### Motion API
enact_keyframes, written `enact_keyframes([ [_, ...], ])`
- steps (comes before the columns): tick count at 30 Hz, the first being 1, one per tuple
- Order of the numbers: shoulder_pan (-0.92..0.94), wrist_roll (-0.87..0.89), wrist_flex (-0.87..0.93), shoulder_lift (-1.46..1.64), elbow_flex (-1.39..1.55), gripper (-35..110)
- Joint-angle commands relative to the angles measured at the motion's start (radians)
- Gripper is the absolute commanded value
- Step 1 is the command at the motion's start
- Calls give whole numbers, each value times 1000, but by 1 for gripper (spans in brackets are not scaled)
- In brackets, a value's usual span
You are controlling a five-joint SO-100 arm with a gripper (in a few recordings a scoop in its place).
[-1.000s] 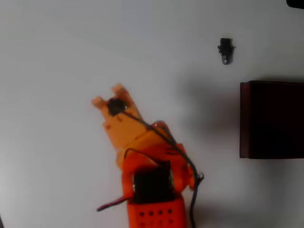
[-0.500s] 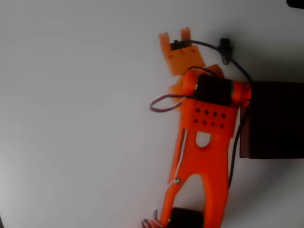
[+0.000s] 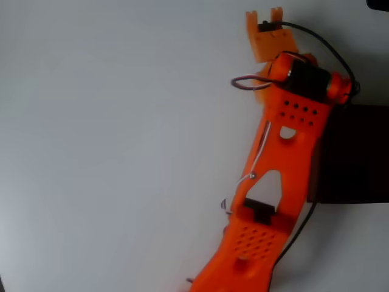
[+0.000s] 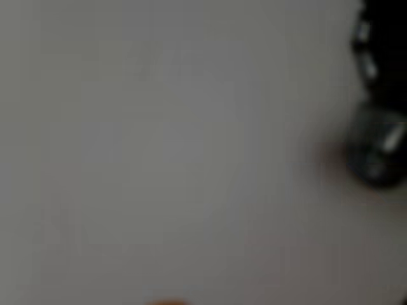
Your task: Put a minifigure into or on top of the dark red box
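Seen from overhead, my orange arm reaches up the right side and its gripper [image 3: 264, 13] is near the top edge, open, with nothing between its two fingertips [image 3: 251, 14]. The dark red box [image 3: 358, 155] sits at the right edge, its left wall partly under the arm. In this view the arm hides the minifigure. The blurred wrist view shows the minifigure [image 4: 376, 155] at the right edge, a dark shape with a rounded grey head lying on the white table.
The white table [image 3: 109, 140] stretches bare to the left of the arm. A black cable [image 3: 331, 48] loops from the gripper over the wrist motor towards the box.
The arm has swung from the lower left up to the upper right and stretched out. It now covers the place where the minifigure lay, and the gripper is further up.
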Motion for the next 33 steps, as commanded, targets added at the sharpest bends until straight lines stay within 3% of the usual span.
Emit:
enact_keyframes([
  [1, 61, 32, 17, -12, -110, 25],
  [8, 87, 58, 17, -118, -262, 26],
  [20, 26, 192, -20, -172, -278, 27],
  [33, 28, 186, -120, -224, -265, 26],
])
